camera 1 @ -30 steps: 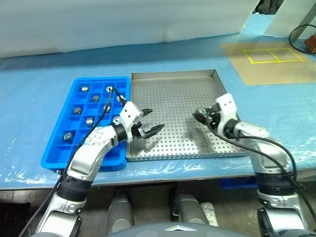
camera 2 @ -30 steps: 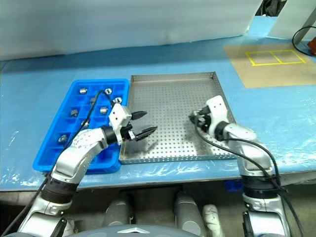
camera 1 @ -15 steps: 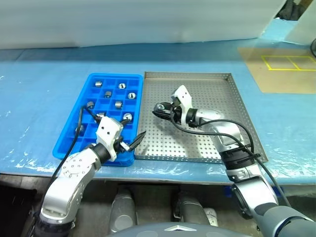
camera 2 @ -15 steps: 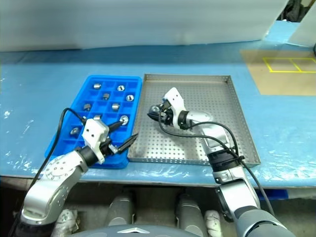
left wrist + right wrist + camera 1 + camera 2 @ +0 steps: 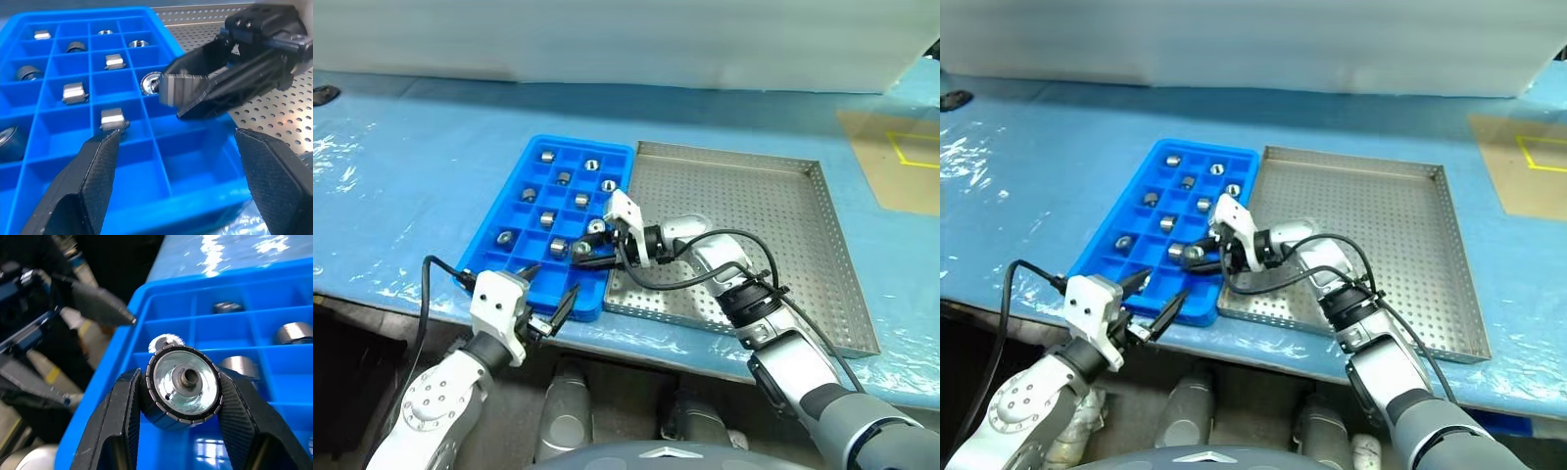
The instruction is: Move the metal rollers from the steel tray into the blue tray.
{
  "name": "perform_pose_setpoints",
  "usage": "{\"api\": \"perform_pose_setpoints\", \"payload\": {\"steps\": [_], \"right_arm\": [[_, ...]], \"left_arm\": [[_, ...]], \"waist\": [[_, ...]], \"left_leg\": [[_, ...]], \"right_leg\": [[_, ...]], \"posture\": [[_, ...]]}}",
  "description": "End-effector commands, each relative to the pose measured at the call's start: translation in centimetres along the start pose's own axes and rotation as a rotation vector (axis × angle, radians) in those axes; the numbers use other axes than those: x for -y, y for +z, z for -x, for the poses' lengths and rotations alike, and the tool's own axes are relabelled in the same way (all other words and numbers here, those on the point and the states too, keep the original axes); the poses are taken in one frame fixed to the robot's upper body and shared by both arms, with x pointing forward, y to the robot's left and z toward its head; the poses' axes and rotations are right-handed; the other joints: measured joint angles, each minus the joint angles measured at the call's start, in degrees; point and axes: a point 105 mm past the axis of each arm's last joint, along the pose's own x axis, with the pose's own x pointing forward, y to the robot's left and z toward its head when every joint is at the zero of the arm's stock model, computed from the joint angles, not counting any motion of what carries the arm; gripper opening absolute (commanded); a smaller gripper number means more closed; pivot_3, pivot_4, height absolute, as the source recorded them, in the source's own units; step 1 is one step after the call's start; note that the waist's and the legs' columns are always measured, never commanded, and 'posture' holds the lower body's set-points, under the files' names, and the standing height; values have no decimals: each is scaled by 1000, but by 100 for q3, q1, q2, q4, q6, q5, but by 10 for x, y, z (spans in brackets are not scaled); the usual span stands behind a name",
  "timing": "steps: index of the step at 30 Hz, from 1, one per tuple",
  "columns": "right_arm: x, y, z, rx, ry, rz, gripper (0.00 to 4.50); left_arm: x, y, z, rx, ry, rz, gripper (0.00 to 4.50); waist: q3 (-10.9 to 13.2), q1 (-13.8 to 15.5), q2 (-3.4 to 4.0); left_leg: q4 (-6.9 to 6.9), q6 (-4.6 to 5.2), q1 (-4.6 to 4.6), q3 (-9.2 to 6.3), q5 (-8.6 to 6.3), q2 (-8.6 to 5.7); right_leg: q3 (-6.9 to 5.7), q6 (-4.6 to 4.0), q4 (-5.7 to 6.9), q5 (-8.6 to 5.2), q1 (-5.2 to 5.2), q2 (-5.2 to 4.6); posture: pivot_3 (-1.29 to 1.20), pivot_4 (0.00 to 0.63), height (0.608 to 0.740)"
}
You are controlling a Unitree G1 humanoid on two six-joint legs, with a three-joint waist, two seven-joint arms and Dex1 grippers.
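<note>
The right arm reached across the steel tray (image 5: 773,211) to the blue tray (image 5: 509,264). Its right gripper (image 5: 182,421) pointed left, squeezed tight on one metal roller (image 5: 182,380), and held it above a near compartment. The other metal rollers (image 5: 548,219) sat in their own little squares. The left gripper (image 5: 551,311) hung by the table's near edge, beside the blue tray's corner, fingers spread wide and holding nothing

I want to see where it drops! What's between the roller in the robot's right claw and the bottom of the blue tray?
Nothing: in the right wrist view the roller, pinched by the right gripper, hangs over an empty blue tray compartment.
</note>
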Motion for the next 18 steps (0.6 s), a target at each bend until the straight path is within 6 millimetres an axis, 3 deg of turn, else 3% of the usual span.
{"api": "perform_pose_setpoints", "payload": {"steps": [1,9,10,15,18], "right_arm": [[-9,4,-3,-35,81,64,1779],[3,-8,-2,-106,24,129,1779],[5,-8,0,-109,13,134,2500],[17,1,12,-46,-80,103,4060],[25,9,24,9,-148,84,4060]], "left_arm": [[10,11,8,38,-13,-3,3947],[12,10,7,39,-18,-5,3947],[11,10,5,40,-26,-9,3947],[3,14,-10,66,-68,-35,3947],[-1,18,-23,92,-96,-39,3947]], "waist": [[1,109,1],[1,358,2],[1,374,2],[0,423,5],[-1,399,3]], "left_leg": [[0,0,1,0,0,-1],[-24,-7,29,0,3,-1],[-30,-8,35,0,4,-3],[-62,-23,52,3,13,-5],[-58,-29,49,4,17,-4]], "right_leg": [[3,3,0,-2,0,0],[19,8,8,-4,1,4],[22,8,8,-4,1,4],[25,5,10,-3,1,9],[26,-11,11,7,0,13]], "posture": [[592,150,740],[573,150,740],[563,150,740],[476,150,740],[401,150,740]]}}
